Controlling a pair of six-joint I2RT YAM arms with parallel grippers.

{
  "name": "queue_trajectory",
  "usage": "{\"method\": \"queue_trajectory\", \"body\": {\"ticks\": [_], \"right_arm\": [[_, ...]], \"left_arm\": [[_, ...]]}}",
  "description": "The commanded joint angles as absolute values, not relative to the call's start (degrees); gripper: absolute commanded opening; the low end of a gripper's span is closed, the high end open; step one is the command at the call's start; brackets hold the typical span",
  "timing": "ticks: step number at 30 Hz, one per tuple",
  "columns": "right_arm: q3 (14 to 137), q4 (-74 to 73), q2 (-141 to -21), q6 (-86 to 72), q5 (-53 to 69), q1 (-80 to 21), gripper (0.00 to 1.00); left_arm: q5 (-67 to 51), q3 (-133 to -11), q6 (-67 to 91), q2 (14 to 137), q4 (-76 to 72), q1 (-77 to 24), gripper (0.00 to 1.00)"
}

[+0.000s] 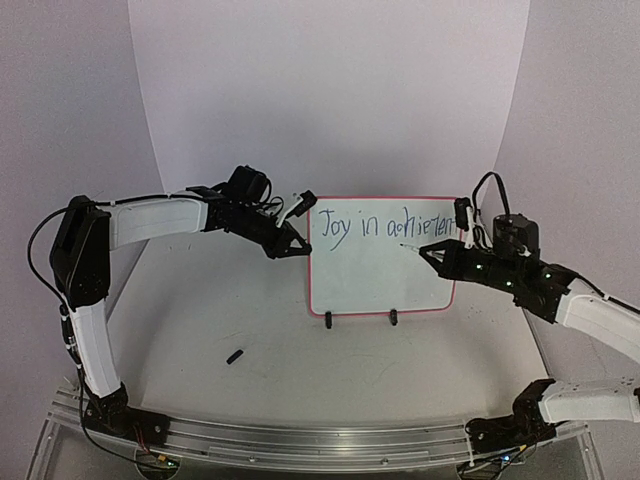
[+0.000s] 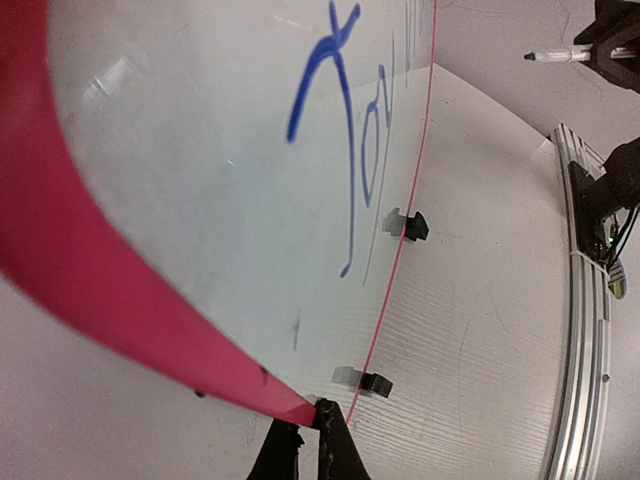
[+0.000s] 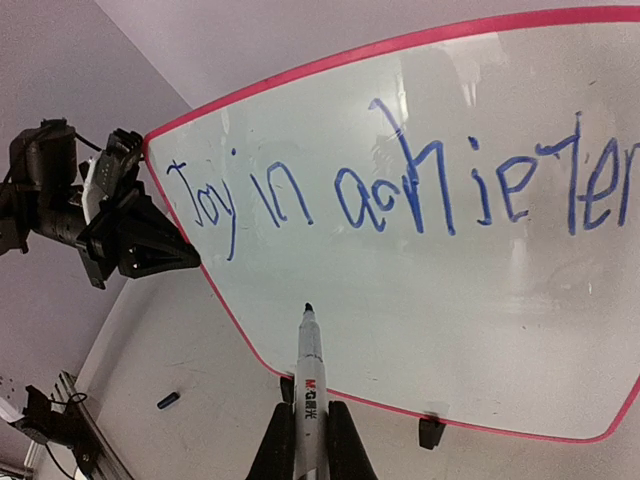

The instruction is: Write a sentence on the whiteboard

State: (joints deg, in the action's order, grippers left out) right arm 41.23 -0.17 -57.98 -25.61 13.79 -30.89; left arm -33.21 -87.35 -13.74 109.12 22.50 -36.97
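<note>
Right pincer (image 3: 308, 408) is clamped on a white marker (image 3: 307, 365). Its dark tip points at the whiteboard (image 1: 380, 285) just below the blue writing; whether the tip touches the surface cannot be told. Left pincer (image 1: 298, 250) is closed on the board's pink-red rim at its left edge. The whiteboard stands upright on two black clip feet (image 1: 328, 321) at the middle of the pale tabletop (image 1: 250, 310), between the two arms. The sentence (image 1: 385, 228) runs across the board's upper part, reading "Joy in" and then an uneven word that reaches the right rim. A small dark cap (image 1: 235, 356) lies on the tabletop, well apart from the board, toward the left arm.
</note>
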Motion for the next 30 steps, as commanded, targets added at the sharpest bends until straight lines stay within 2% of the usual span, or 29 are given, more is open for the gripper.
{"method": "queue_trajectory", "body": {"ticks": [1, 8, 17, 30], "right_arm": [[42.1, 10.0, -64.8, -26.9, 8.2, -37.2, 0.0], [47.4, 17.5, -77.6, -26.3, 4.4, -45.2, 0.0], [54.5, 23.2, -90.6, -26.5, 2.6, -49.2, 0.0], [55.9, 21.6, -94.5, -28.8, -3.0, -49.6, 0.0]], "left_arm": [[-29.5, -86.5, -18.1, 110.0, 30.6, -38.7, 0.0], [-29.4, -86.5, -18.1, 110.0, 30.6, -38.9, 0.0], [-29.1, -86.4, -18.1, 110.1, 30.6, -39.0, 0.0], [-29.0, -86.4, -18.2, 110.0, 30.6, -39.0, 0.0]]}}
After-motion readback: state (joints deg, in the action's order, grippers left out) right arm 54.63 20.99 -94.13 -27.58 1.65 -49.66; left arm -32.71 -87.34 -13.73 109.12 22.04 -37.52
